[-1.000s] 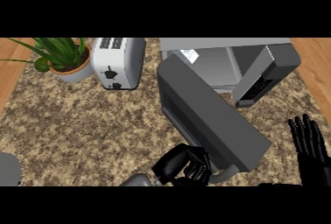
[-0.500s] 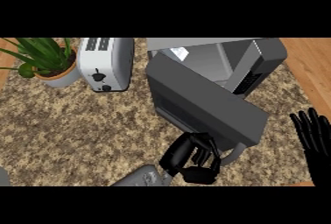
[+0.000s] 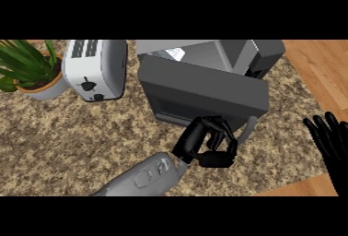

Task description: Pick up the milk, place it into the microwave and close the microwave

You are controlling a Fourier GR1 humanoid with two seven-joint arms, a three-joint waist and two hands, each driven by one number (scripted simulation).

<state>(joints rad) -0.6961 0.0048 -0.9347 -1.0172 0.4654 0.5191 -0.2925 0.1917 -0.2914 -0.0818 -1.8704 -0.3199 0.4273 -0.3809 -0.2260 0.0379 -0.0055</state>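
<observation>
One microwave (image 3: 266, 51), one toaster (image 3: 95, 67) left of it. Left hand (image 3: 207, 146), curled on nothing, touches its door (image 3: 204, 90). Right hand (image 3: 332, 140) rests open, rightward.

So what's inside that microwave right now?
Only a sliver shows. Above the almost-closed door, the microwave shows grey inner walls and a small white shape, possibly the milk. The door covers everything else inside.

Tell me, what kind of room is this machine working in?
Most likely a home kitchen. It is working at a speckled stone countertop that holds a grey microwave with its door ajar, a white toaster and a potted plant.
</observation>
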